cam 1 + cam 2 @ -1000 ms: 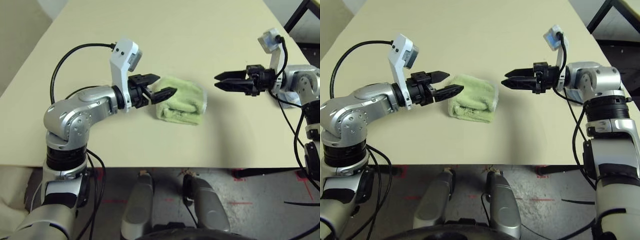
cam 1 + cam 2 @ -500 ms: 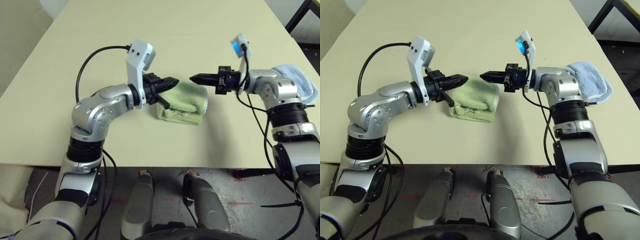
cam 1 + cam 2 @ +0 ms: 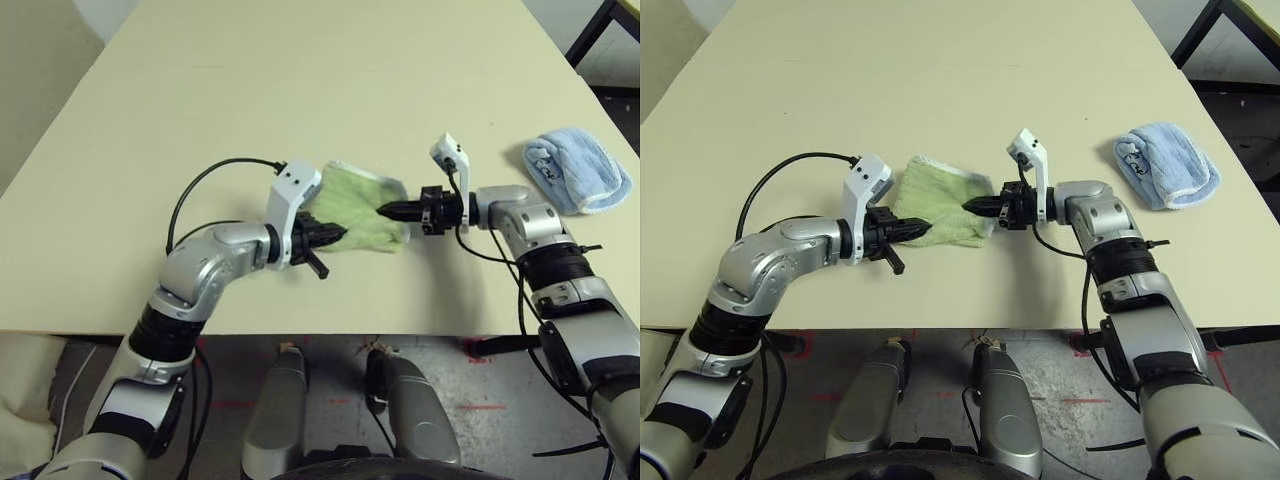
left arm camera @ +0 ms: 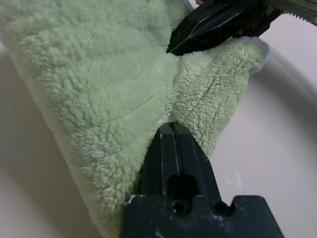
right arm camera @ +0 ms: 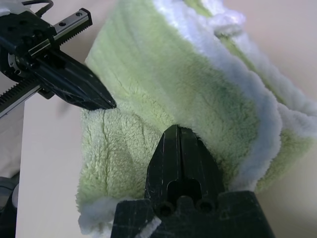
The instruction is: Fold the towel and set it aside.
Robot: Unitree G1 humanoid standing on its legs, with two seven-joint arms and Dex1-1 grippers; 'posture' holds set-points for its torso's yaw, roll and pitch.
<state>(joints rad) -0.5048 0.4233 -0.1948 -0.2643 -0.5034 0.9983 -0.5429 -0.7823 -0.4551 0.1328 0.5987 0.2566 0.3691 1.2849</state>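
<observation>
The towel [image 3: 362,207], a light green terry cloth with white edging, lies folded near the middle of the table [image 3: 300,90], a little toward the near edge. Its surface is bunched into soft ridges, and a white-edged corner sticks out at its far left.

The left gripper [image 3: 335,235] comes in low from the left and meets the near left part of the towel. In the left wrist view its two black fingers [image 4: 173,148] are pressed together with no gap, their tips at a crease in the green pile; whether any cloth is pinched between them cannot be told.

The right gripper [image 3: 388,210] reaches in from the right, pointing left, and its tips touch the right side of the towel. In the right wrist view its fingers [image 5: 181,153] are likewise closed flat against each other, resting on the folded layers, and a hold on the fabric cannot be made out. The two grippers face each other across the towel, close but apart.

A light blue rolled towel [image 3: 580,170] lies at the right side of the table, well apart from the green one.
</observation>
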